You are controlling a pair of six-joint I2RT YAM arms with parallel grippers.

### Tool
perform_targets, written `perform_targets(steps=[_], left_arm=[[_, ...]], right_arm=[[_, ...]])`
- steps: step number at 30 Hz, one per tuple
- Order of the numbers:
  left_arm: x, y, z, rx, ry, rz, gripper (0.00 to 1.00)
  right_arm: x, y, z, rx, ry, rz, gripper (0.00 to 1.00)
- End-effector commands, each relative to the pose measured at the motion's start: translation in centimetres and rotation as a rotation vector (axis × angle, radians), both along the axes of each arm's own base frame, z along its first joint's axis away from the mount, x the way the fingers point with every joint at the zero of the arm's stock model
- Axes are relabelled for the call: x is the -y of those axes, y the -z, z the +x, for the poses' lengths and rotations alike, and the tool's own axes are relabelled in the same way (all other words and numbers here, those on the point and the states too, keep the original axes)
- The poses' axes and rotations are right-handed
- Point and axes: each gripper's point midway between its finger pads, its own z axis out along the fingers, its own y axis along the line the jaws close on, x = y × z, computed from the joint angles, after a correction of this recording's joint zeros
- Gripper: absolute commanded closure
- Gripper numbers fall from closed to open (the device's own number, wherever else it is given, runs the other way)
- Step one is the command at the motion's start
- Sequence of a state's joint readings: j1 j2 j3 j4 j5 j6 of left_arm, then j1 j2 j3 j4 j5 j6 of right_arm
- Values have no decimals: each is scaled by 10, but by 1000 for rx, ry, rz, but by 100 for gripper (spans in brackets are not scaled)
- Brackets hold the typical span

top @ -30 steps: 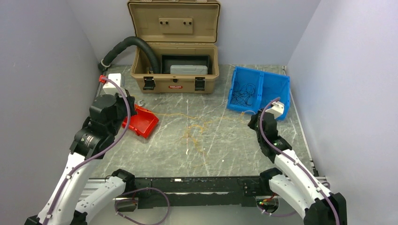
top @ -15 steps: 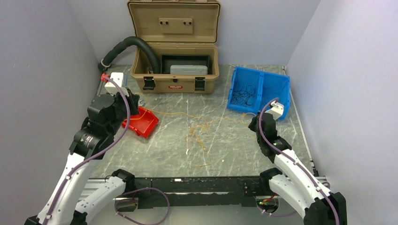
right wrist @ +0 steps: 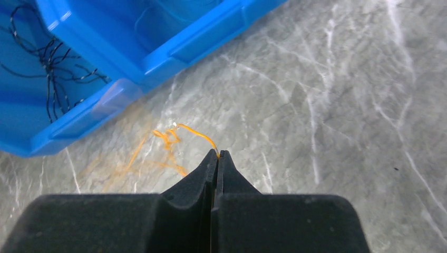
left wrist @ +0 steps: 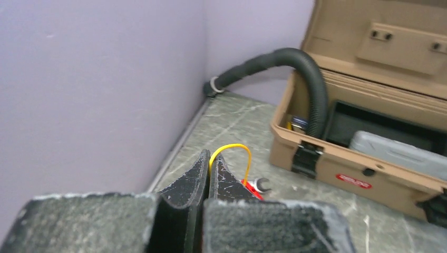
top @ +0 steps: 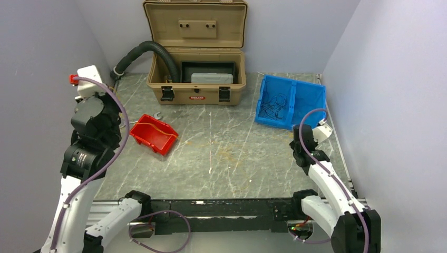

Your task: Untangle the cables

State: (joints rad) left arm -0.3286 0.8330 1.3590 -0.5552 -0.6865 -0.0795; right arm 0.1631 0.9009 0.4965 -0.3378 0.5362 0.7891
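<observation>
My left gripper (left wrist: 209, 158) is raised near the left wall and shut on a thin yellow cable (left wrist: 234, 148). The cable loops out of the fingertips and drops toward the red bin (left wrist: 253, 190). In the top view the yellow cable (top: 158, 128) lies across the red bin (top: 154, 138). My right gripper (right wrist: 217, 154) is low over the table by the blue bin (right wrist: 158, 47). It is shut on the end of a thin orange cable (right wrist: 168, 138), which trails in loose kinks to the left. A faint orange strand (top: 227, 153) shows mid-table.
An open tan case (top: 196, 79) with a black corrugated hose (top: 153, 48) stands at the back. The blue bin (top: 311, 97) holds tangled black cables (top: 275, 103). A small wrench (top: 157, 115) lies behind the red bin. Grey walls stand close on both sides.
My left arm has lifted and swung back to the left wall with the yellow cable. My right arm has drawn back to the right with the orange cable. The mid-table tangle has thinned out.
</observation>
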Motion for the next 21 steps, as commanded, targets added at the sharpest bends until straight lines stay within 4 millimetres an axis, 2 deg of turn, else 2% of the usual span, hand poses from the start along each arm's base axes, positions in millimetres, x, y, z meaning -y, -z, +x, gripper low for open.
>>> perform_targets(steps=[1,3,4,5,8,11,17,21], left_arm=[[-30,-21,-17,80,-155,-6,100],[-16,-19,-12,93,-68,-25,100],[-4,-15,-6,97,7,-25,100],[17,-14,-2,111,131,-31,100],[72,-6,6,127,435,-38,100],[109,0,8,106,633,-46,100],[140,4,8,60,798,-60,100],[146,4,4,74,836,-70,100]], right_arm=[[18,-26,1,77,102,-7,100],[17,-30,4,96,75,-13,100],[13,-31,6,103,35,-17,100],[7,-32,9,109,-11,-10,100],[-21,-41,22,157,-221,4,100],[-49,-57,28,238,-403,29,100],[-111,-101,29,390,-769,102,100],[-152,-143,27,477,-978,154,100]])
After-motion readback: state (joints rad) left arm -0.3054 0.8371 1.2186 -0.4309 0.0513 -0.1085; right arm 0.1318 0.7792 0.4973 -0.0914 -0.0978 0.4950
